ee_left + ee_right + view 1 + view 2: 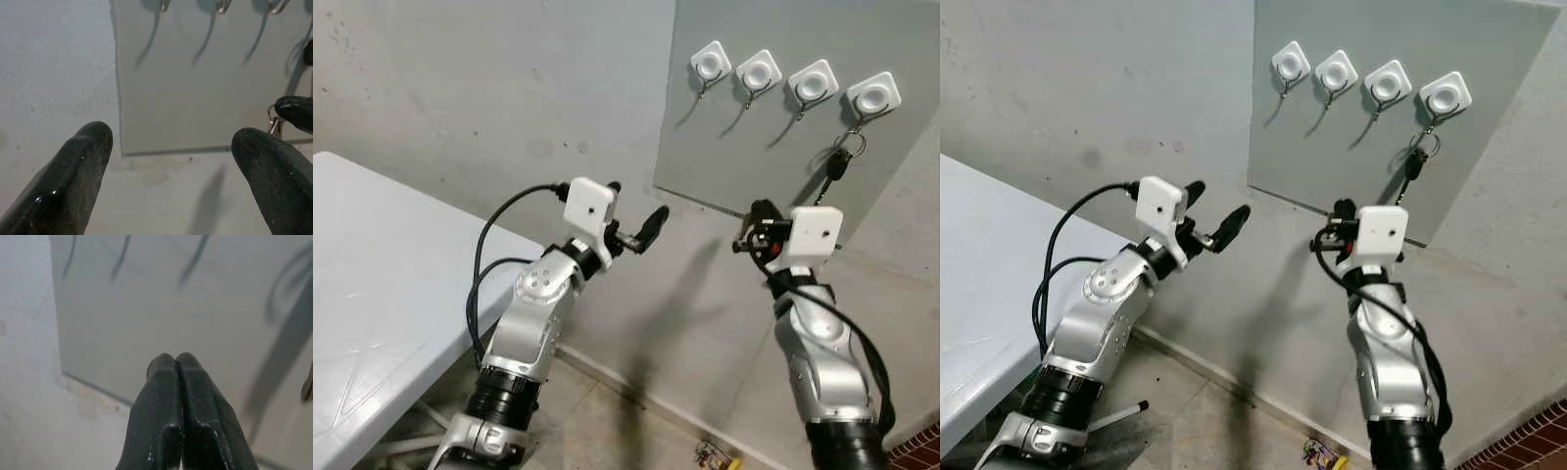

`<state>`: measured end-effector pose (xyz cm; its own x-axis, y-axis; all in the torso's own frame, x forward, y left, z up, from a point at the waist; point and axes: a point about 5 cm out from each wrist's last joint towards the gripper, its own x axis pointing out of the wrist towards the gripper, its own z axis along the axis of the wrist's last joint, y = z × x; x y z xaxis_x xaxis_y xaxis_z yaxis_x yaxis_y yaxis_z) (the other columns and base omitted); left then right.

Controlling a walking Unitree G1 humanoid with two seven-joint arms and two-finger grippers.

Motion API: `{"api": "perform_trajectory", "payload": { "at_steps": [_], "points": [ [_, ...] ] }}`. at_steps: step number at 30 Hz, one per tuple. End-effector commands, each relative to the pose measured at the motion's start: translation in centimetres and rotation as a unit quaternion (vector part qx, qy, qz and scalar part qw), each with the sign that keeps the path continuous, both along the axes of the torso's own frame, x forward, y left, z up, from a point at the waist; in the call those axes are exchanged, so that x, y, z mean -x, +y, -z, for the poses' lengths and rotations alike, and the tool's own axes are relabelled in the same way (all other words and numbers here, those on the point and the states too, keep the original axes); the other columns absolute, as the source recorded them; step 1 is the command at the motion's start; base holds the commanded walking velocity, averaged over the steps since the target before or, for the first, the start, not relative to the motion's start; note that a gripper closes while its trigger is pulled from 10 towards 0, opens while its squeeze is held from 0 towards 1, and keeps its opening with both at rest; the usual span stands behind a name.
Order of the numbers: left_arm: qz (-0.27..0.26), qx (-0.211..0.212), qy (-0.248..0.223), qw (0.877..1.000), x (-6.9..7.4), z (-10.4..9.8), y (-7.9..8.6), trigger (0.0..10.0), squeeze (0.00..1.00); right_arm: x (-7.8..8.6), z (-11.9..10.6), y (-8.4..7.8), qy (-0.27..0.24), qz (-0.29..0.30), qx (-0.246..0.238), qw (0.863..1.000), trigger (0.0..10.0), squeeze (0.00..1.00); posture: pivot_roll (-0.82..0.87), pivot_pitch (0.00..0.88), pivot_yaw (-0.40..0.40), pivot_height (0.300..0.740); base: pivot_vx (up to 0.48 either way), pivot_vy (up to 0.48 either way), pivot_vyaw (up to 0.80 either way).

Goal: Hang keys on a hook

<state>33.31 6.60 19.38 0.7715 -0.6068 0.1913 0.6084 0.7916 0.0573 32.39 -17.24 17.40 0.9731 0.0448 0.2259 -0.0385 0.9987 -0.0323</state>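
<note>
A grey board on the wall carries a row of white hooks. A bunch of keys with a dark fob hangs by its ring from the rightmost hook. My right gripper is below and left of the keys, near the board's lower edge. It is shut with nothing between its fingertips. Further left, in front of the bare wall, my left gripper is open with its fingers wide apart. It points toward the board's lower left corner.
A white table stands at the left, under my left arm. Below the wall lies a tiled floor with a small colourful object on it. Red brick shows at the bottom right corner.
</note>
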Motion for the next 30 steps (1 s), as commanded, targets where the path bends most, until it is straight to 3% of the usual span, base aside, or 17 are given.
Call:
{"api": "perform_trajectory", "payload": {
  "at_steps": [1,9,14,20,30],
  "points": [
    [0.016,0.001,-0.017,1.0,0.0,-1.3,-0.4,10.0,0.0,-0.6,-0.8,-0.2,-0.012,0.003,0.007,1.0,10.0,0.0,-0.01,0.0,-0.025,0.74,0.0,0.0,0.0],
    [0.037,0.011,-0.039,0.999,0.5,-2.9,-0.8,10.0,0.0,-1.4,-3.3,-0.2,-0.069,-0.04,0.003,0.997,10.0,0.0,0.0,0.0,-0.031,0.74,0.0,0.0,0.0],
    [0.045,0.018,-0.039,0.998,0.9,-3.0,-1.1,10.0,0.0,-0.5,-5.0,-0.2,-0.128,-0.099,-0.076,0.984,10.0,0.0,0.0,0.0,-0.031,0.74,0.0,0.0,0.0],
    [0.05,0.016,-0.039,0.998,1.0,-3.2,-1.1,10.0,0.0,-0.1,-5.8,-0.5,-0.151,-0.117,-0.137,0.972,10.0,0.0,-0.01,0.0,-0.025,0.74,0.0,0.0,0.0],
    [0.069,0.011,-0.047,0.996,1.3,-3.8,-1.7,10.0,0.0,-0.3,-6.9,-1.3,-0.172,-0.113,-0.177,0.963,10.0,0.0,-0.01,0.0,-0.021,0.74,0.0,0.0,0.0]
  ]
}}
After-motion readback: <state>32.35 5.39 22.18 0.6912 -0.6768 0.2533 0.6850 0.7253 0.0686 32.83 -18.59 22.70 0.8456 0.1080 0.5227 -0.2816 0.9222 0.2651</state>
